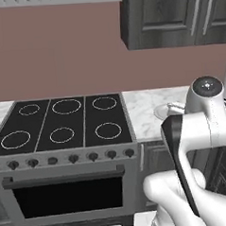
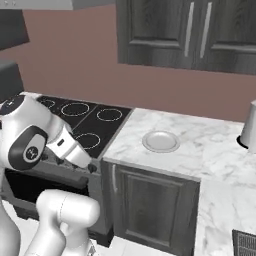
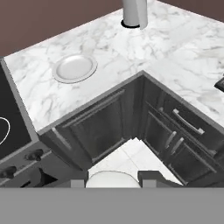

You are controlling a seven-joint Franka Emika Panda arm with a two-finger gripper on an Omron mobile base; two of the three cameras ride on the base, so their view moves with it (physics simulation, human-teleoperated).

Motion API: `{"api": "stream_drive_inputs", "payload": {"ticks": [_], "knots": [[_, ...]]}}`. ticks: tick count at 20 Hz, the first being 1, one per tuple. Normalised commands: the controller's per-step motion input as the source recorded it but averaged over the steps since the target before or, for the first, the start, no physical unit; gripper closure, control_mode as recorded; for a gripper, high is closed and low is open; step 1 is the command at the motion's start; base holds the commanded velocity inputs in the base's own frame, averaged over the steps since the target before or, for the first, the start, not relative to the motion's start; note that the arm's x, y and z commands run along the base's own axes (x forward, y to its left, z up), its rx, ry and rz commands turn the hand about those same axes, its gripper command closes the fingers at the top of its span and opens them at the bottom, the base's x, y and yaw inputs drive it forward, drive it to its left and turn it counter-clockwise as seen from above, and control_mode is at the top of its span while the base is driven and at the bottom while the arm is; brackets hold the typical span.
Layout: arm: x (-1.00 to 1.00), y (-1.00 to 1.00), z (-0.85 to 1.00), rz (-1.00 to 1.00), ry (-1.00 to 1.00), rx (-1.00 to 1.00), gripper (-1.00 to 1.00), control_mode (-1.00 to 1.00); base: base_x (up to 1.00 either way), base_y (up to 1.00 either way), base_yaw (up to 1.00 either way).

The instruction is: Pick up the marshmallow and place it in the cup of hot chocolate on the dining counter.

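Right up front, the white arm (image 1: 197,128) fills the lower corner of both base views, folded over on itself with its dark joints showing. Down low on the hand view, the gripper (image 3: 113,183) is closed, and between its two dark tips sits a small white rounded lump, the marshmallow (image 3: 113,178), pinched on both sides. So the marshmallow is in the gripper, held out over the pale floor (image 3: 131,153) in front of the corner cabinets (image 3: 105,127), at about the level of the table top.

Looking past it, the marble table (image 3: 39,96) wraps round the corner, white with grey veins. A round pale grey plate (image 3: 74,68) lies flat on it, not far from the black stove (image 1: 63,122). Further back on the same table stands a pale upright cylinder (image 3: 134,13), well apart from the plate.

Over on the stove side I count six ringed burners on the dark top, a row of dark knobs along the front edge, and the oven door (image 1: 67,193) below with its long bar handle. Dark wall cupboards (image 1: 175,16) hang above, against a dull reddish-brown wall. Under the table, the dark doors and drawers carry slim metal handles.
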Motion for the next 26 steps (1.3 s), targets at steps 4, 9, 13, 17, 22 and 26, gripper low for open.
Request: {"api": "stream_drive_inputs", "payload": {"ticks": [4, 9, 13, 17, 22, 26], "knots": [[0.0, 0.0, 0.0, 0.0, 0.0, 0.0, 1.0, 1.0, -0.05, 1.0, 0.57], [0.0, 0.0, 0.0, 0.0, 0.0, 0.0, 1.0, 1.0, -0.01, 0.67, 0.9], [0.0, 0.0, 0.0, 0.0, 0.0, 0.0, 1.0, 1.0, 0.0, 0.33, 0.99], [0.0, 0.0, 0.0, 0.0, 0.0, 0.0, 1.0, 1.0, 0.0, 0.15, 1.0], [0.0, 0.0, 0.0, 0.0, 0.0, 0.0, 1.0, 1.0, 0.0, 0.08, 1.0], [0.0, 0.0, 0.0, 0.0, 0.0, 0.0, 1.0, 1.0, 0.02, 0.0, 1.0]]}}
